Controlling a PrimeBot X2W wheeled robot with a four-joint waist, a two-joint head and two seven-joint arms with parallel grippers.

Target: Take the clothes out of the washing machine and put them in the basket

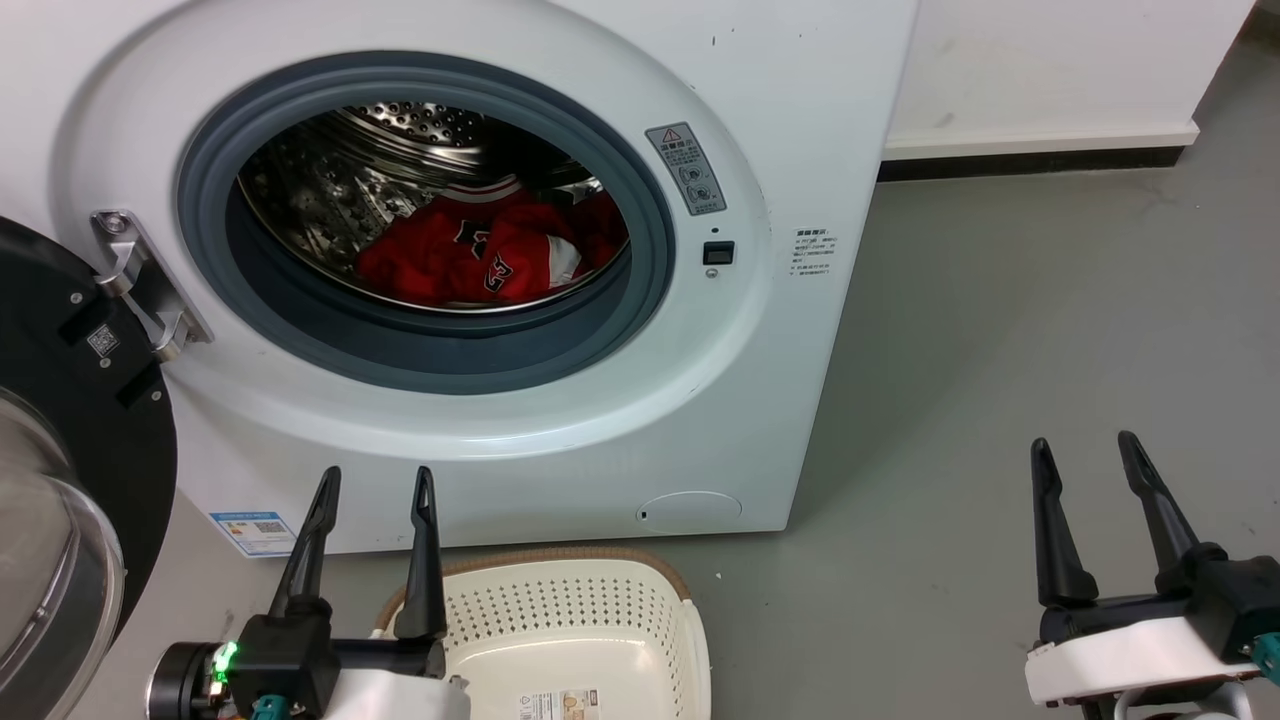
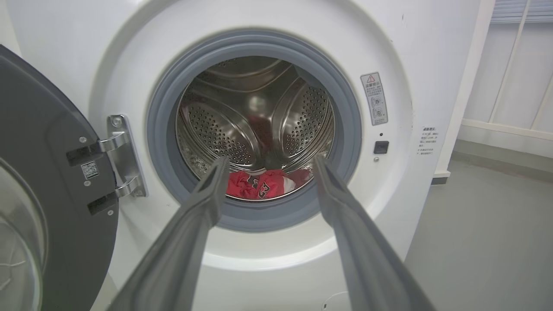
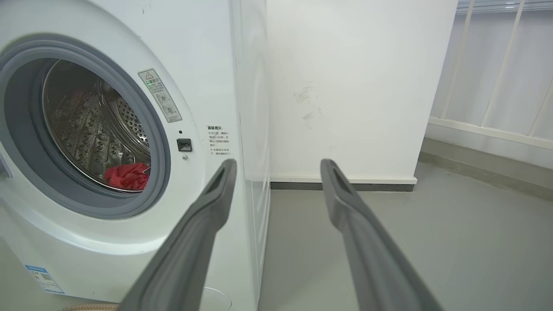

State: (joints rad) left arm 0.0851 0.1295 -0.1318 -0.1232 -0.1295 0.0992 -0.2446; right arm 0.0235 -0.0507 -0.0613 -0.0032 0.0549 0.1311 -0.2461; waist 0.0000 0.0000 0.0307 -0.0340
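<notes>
Grey floor [image 1: 1000, 350] runs up to a white wall [image 3: 345, 86], and the washer [image 1: 800, 100] stands on it before us with its door [image 1: 60, 400] swung wide to our left on a steel hinge [image 1: 140, 280]. The jersey [image 1: 480, 255] is not yet out. It lies crumpled low in the drum [image 1: 400, 130], towards the front and a little right of centre, and the heap spreads more across the drum than into it. The basket [image 1: 560, 605] sits on the floor just in front of the washer, under the porthole, with nothing in it but the label on its floor.

Both sets of jaws are spread apart and hold nothing. In the head view the left jaws point up at the washer's lower front, just beside the basket's left rim, with the jersey up ahead and slightly to the right. The left wrist view settles the matter: the jersey [image 2: 263, 183] shows right between the two left fingers [image 2: 207, 198], beyond their tips and past the grey seal [image 2: 259, 218]. The right jaws hang well off to the right over bare floor, aimed past the washer's corner at the wall, and from there the jersey [image 3: 127, 176] is far over at the left.

We judge the left arm the nearer and better aimed one. A straight reach through the porthole looks enough, dipping over the seal to the drum floor. The open door stands close on that arm's outer side, so we would keep the elbow in.
</notes>
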